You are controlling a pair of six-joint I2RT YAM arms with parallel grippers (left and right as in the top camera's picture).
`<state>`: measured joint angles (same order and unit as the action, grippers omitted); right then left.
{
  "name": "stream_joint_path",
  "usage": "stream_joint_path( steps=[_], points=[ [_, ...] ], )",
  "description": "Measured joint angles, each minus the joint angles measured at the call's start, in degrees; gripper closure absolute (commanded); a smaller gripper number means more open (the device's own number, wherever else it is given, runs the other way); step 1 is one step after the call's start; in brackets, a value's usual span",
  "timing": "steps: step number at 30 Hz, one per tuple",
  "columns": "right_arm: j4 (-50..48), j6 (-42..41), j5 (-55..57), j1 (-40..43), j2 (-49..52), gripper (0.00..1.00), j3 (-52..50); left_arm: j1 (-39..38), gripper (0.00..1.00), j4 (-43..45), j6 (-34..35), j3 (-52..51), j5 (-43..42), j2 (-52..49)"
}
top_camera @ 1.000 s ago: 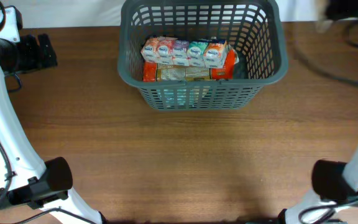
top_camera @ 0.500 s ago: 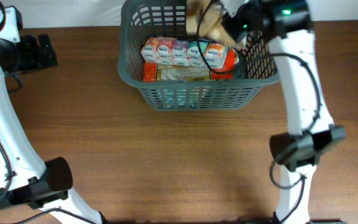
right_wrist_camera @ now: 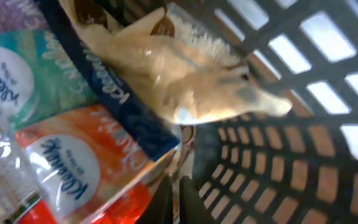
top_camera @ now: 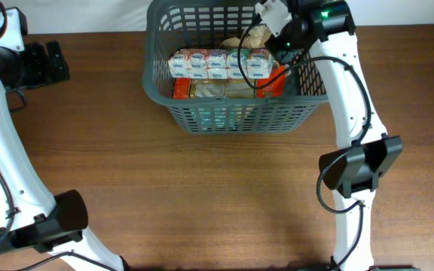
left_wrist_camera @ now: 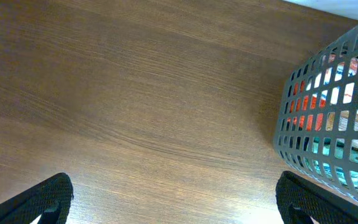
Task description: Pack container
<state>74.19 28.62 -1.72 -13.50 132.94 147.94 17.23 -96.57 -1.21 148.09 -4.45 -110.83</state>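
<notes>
Container (top_camera: 243,113) set at far middle of desk (top_camera: 202,188)

A row of small tissue packs (top_camera: 217,64) is seen inside it, laid over an orange pack (top_camera: 183,88). The right claw (right_wrist_camera: 174,198) is lowered into the far right corner with its jaws closed. A clear bag of tan snacks (right_wrist_camera: 185,81) lies just ahead of it; whether it is pinched cannot be told. The left claw (left_wrist_camera: 178,202) is held wide open and empty over bare desk, left of the container.

Bench (top_camera: 202,188): brown wood grain, smooth, matt; container (top_camera: 236,120): dark grey moulded plastic, dull sheen; tissue packs (top_camera: 209,64): glossy printed film; bag (right_wrist_camera: 185,81): thin, crinkled, translucent plastic, shiny.
</notes>
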Motion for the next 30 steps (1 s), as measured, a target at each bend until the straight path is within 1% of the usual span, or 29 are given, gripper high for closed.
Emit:
stream_joint_path(
  steps=[2, 3, 7, 9, 11, 16, 20, 24, 25, 26, 27, 30],
  points=[
    [1.44, -3.19, -0.04, -0.17, -1.09, 0.96, 0.02, 0.0, 0.01, -0.02, 0.0, 0.0, 0.0, 0.0],
    [2.1, -3.96, -0.07, -0.24, -1.57, 0.93, 0.09, 0.0, 0.01, 0.0, 0.0, 0.0, 0.0, 0.0],
    [4.07, -7.93, 0.0, -0.66, -6.73, 0.76, 0.87, 0.0, 0.01, 0.0, 0.0, 0.0, 0.0, 0.0],
    [4.28, -9.53, 0.5, -0.83, -11.37, 0.69, 1.36, 0.0, 0.01, 0.0, 0.0, 0.0, 0.0, 0.0],
    [4.42, -10.86, 1.86, -0.85, -16.85, 0.65, 2.16, 0.0, 0.01, -0.02, 0.0, 0.0, 0.0, 0.0],
    [7.39, -12.04, 7.54, -0.33, -28.83, 0.64, 4.31, 0.0, 0.01, -0.02, 0.0, 0.0, 0.0, 0.0],
    [8.61, -13.77, 10.1, 2.73, -34.14, 0.62, 4.13, 0.0, 0.01, -0.04, 0.0, 0.0, 0.0, 0.0],
    [7.96, -14.73, 10.91, 7.41, -36.92, 0.55, -0.74, 0.0, 0.01, -0.04, 0.0, 0.0, 0.0, 0.0],
    [7.15, -14.99, 11.39, 10.38, -38.4, 0.54, -4.76, 0.0, 0.01, -0.04, 0.0, 0.0, 0.0, 0.0],
    [6.32, -15.06, 11.37, 11.65, -39.26, 0.52, -6.88, 0.0, 0.01, -0.04, 0.0, 0.0, 0.0, 0.0],
    [5.81, -15.15, 11.61, 13.77, -40.89, 0.49, -10.82, -0.02, 0.01, -0.02, 0.02, 0.0, 0.0, -0.02],
    [7.19, -15.28, 11.82, 18.49, -44.57, 0.48, -18.75, 0.0, 0.01, -0.04, 0.02, 0.0, 0.02, -0.02]
  ],
)
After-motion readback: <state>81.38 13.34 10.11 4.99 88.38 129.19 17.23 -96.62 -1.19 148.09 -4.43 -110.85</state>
